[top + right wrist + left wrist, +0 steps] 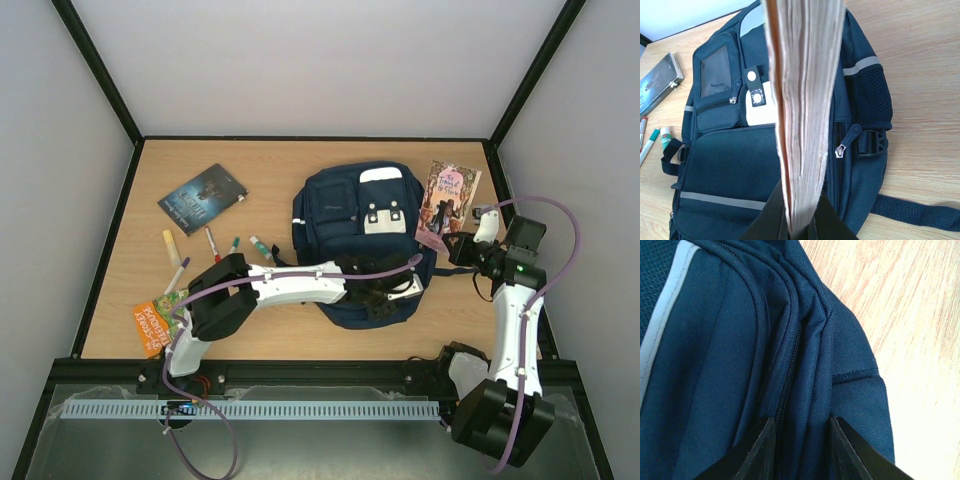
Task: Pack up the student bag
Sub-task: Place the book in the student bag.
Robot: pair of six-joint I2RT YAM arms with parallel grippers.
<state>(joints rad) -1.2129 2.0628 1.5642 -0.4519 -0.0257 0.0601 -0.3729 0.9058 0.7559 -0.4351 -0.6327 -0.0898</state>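
The student bag, navy with white stripes, lies in the middle of the table. My left gripper reaches over its near right part. In the left wrist view the left gripper has both jaws pressed on a raised fold of the student bag beside a closed zipper. My right gripper is shut on a pink-covered book and holds it on edge at the bag's right side. In the right wrist view the book's pages rise from the right gripper over the bag.
A dark book lies at the far left. Several markers and a glue stick lie left of the bag. An orange book sits at the near left edge. A zipper pull shows on the bag's right side.
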